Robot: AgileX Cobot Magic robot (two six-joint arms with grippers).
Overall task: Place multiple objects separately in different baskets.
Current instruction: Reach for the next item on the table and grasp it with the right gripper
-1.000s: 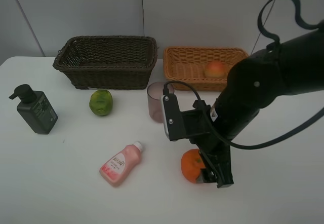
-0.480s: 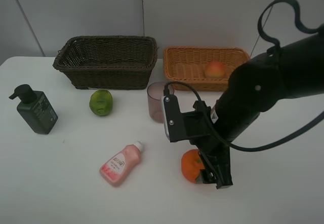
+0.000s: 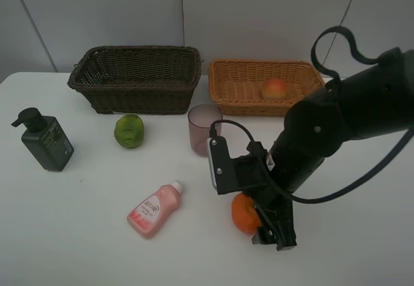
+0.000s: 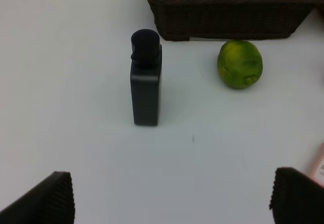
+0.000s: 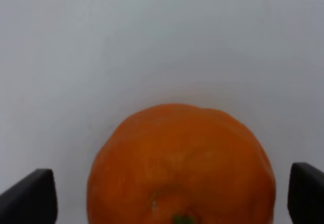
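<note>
- Your right hand [image 5: 167,196] has dropped lower over the tangerine [image 3: 243,213] than a second ago, and the arm has sunk with it toward the near edge of the tabletop [image 3: 84,234].
- That hand stands wide, one finger on each side of the fruit. You cannot tell from either view whether the pads touch it.
- The tangerine has not moved. It sits on the tabletop close to the near edge, right of the middle.
- The mauve cup [image 3: 203,129] now shows more fully, standing in front of the gap between the dark basket [image 3: 136,77] and the light basket [image 3: 240,84] at the far edge.
- The peach [image 3: 275,88] lies in the light basket as before.
- Your left hand [image 4: 172,196] is wide and empty, above the left part of the tabletop.
- The pump bottle [image 3: 43,140], green citrus [image 3: 129,131] and pink bottle [image 3: 154,209] lie where they did.
</note>
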